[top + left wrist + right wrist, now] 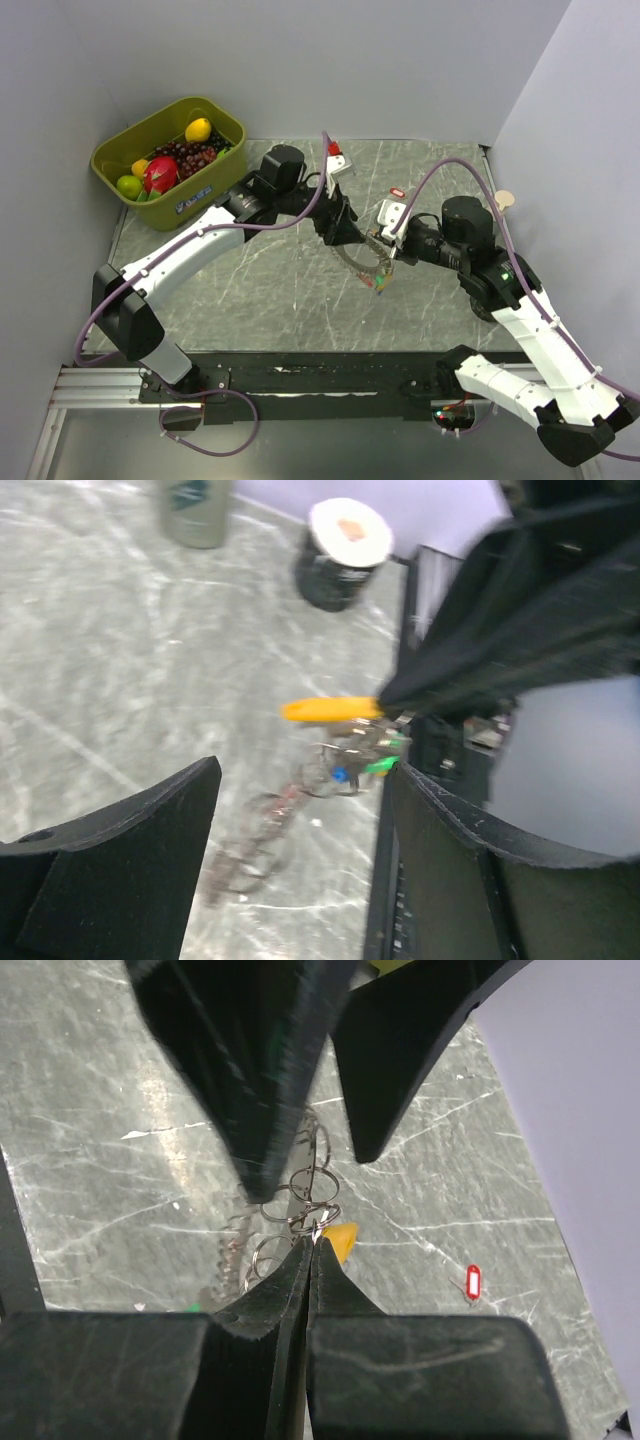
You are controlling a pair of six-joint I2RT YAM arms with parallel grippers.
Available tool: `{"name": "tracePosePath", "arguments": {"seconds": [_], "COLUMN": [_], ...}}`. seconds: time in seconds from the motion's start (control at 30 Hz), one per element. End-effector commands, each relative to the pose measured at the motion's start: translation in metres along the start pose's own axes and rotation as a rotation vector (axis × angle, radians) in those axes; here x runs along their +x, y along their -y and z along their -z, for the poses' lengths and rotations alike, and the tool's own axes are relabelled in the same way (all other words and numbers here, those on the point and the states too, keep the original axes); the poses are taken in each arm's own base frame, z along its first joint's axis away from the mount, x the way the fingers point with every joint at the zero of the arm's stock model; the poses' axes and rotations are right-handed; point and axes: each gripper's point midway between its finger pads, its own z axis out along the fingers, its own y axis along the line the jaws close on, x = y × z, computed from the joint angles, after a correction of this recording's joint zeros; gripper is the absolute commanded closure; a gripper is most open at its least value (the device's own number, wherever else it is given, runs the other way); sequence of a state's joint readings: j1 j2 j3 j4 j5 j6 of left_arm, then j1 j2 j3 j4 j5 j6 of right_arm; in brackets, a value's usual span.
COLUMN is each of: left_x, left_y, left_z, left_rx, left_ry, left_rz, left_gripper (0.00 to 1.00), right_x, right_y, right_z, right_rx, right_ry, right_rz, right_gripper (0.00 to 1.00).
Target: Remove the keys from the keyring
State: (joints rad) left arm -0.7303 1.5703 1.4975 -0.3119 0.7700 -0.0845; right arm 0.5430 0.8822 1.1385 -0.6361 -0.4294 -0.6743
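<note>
Top view: left arm (190, 250) reaches in from 8 o'clock and right arm (530, 320) from 4 o'clock. The two sets of jaws meet near the centre of the worktop (250, 300). The keyring (358, 268) curves as a chain from the tip of the right jaws toward 9 o'clock, below the left jaws. The keys (380, 283) are bunched at its right-hand end. One red key (397, 192) lies loose on the worktop at 12 o'clock of the right jaws, apart from the chain. A green bin (215, 150) of fruit (160, 172) sits at 10 o'clock, well apart. Left wrist view: the left jaws stand wide, with fingers (130, 860) at 7 and 5 o'clock and nothing gripped. The keyring is blurred and runs up the gap between them; contact cannot be told. A yellow key (330, 710), green key (380, 767) and blue key (340, 775) cluster at the tip of the right jaws, which enter from 2 o'clock. A black pot (325, 580) with a white lid stands at 12 o'clock. Right wrist view: the right jaws are pressed together, and their fingertips (300, 1260) pinch a wire ring of the keyring. The yellow key is just at 4 o'clock of the tips. The spread left jaws come down from 12 o'clock on either side of the rings. The red key lies at 4 o'clock on the worktop.
</note>
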Motion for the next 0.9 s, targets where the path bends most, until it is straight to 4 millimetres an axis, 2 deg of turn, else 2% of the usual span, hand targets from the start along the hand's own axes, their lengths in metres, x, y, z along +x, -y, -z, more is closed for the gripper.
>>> {"name": "tracePosePath", "arguments": {"seconds": [0.0,0.2,0.43,0.53,0.57,0.63,0.67,0.73,0.8,0.87], "left_x": [-0.015,-0.004,0.005,0.009,0.01,0.012,0.012,0.013,0.011,0.01], "left_y": [-0.018,-0.007,0.02,0.021,0.019,0.018,0.018,0.018,0.018,0.018], "left_z": [0.002,-0.005,-0.007,-0.008,-0.01,-0.01,-0.009,-0.009,-0.009,-0.007], "left_rx": [-0.119,-0.062,0.108,0.111,0.102,0.099,0.097,0.096,0.09,0.085], "left_ry": [0.04,0.0,-0.037,-0.047,-0.052,-0.055,-0.055,-0.056,-0.054,-0.049], "left_rz": [-0.08,-0.123,-0.117,-0.125,-0.125,-0.131,-0.129,-0.13,-0.135,-0.139], "left_gripper": [0.25,0.27,0.31,0.38,0.45,0.52,0.59,0.64,0.73,0.77], "right_x": [-0.024,-0.026,-0.027,-0.029,-0.03,-0.031,-0.032,-0.034,-0.035,-0.036], "right_y": [0.012,0.013,0.019,0.019,0.02,0.02,0.021,0.021,0.023,0.024], "right_z": [0.003,0.005,0.009,0.01,0.011,0.012,0.012,0.013,0.014,0.015], "right_rx": [0.046,0.053,0.087,0.092,0.094,0.097,0.098,0.099,0.103,0.111], "right_ry": [0.076,0.083,0.081,0.085,0.087,0.09,0.091,0.092,0.092,0.094], "right_rz": [0.041,0.048,0.05,0.052,0.053,0.055,0.055,0.056,0.06,0.062], "right_gripper": [1.0,1.0,1.0,1.0,1.0,1.0,1.0,1.0,1.0,1.0]}}
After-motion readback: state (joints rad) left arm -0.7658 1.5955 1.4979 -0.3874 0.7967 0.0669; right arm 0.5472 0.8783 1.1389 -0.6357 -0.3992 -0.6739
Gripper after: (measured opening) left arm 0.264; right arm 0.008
